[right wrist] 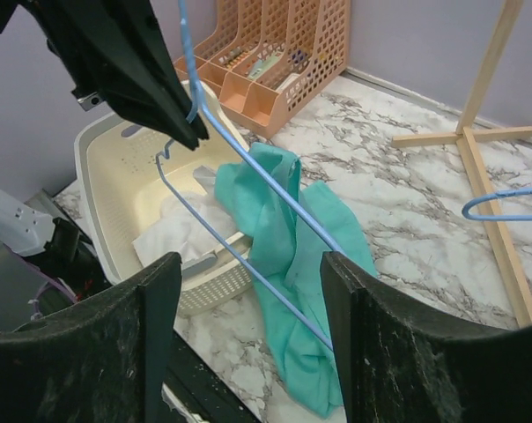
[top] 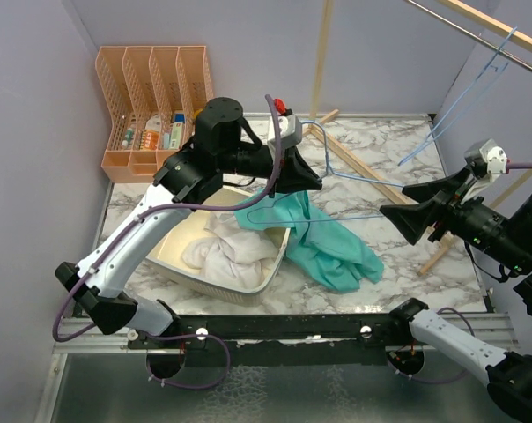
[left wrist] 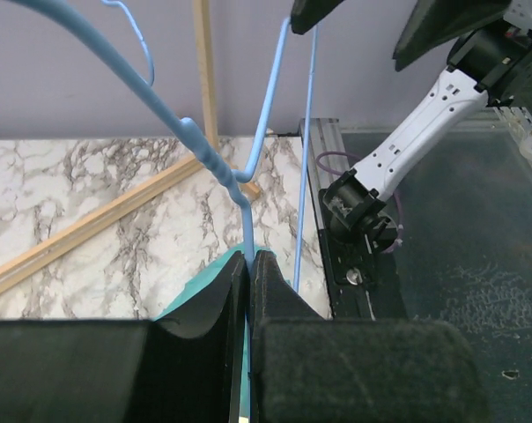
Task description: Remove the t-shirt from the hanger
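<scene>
Surveying from the largest item down, you have the marble counter (top: 398,145) carrying a white basket (top: 253,289), with the teal t-shirt (top: 336,251) slumped over the basket's rim onto the counter, its upper folds well below the blue hanger (left wrist: 213,159); no cloth is hooked on the wire. Your left tool (left wrist: 250,264) is clamped tight on the hanger's neck; your right tool (top: 394,201) stands well open, empty, near the hanger's far end. Judged stage: hanger handover, so your next move calls for closing the right tool on the hanger.
</scene>
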`<state>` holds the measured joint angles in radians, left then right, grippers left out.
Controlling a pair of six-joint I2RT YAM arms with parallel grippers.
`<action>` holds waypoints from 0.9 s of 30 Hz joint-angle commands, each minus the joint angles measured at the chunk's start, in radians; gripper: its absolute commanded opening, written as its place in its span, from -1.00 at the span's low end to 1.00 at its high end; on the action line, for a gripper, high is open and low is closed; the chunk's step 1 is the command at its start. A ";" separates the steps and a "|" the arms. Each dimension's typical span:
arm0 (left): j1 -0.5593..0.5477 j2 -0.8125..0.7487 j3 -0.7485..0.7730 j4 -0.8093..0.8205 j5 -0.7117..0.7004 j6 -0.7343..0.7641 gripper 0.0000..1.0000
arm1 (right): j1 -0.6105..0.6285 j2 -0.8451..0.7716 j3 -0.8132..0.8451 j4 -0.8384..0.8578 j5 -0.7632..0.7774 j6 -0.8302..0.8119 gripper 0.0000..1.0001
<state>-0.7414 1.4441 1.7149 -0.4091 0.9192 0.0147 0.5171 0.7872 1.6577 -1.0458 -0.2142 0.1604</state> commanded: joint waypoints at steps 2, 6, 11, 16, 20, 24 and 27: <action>-0.008 -0.089 -0.059 0.008 0.049 0.006 -1.00 | -0.004 0.019 0.066 0.003 -0.014 -0.041 0.30; -0.008 -0.131 -0.101 -0.031 0.047 0.031 -1.00 | -0.003 0.030 0.102 0.001 -0.048 -0.037 0.29; -0.009 -0.178 -0.159 -0.052 0.038 0.040 -1.00 | -0.003 0.057 0.134 -0.009 -0.133 -0.035 0.28; -0.007 -0.201 -0.166 -0.049 0.034 0.039 -1.00 | -0.003 0.092 0.049 -0.028 -0.284 -0.017 0.26; -0.009 -0.199 -0.137 -0.065 0.046 0.048 -1.00 | -0.003 0.116 -0.019 -0.046 -0.315 -0.009 0.17; -0.008 -0.205 -0.131 -0.083 0.043 0.064 -1.00 | -0.003 0.121 -0.028 -0.051 -0.314 -0.010 0.00; -0.008 -0.213 -0.144 -0.086 0.040 0.067 -1.00 | -0.003 0.123 -0.018 -0.054 -0.330 -0.010 -0.20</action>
<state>-0.7467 1.2667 1.5536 -0.4915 0.9352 0.0597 0.5171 0.9367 1.6196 -1.0901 -0.4877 0.1509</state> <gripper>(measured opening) 0.031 0.475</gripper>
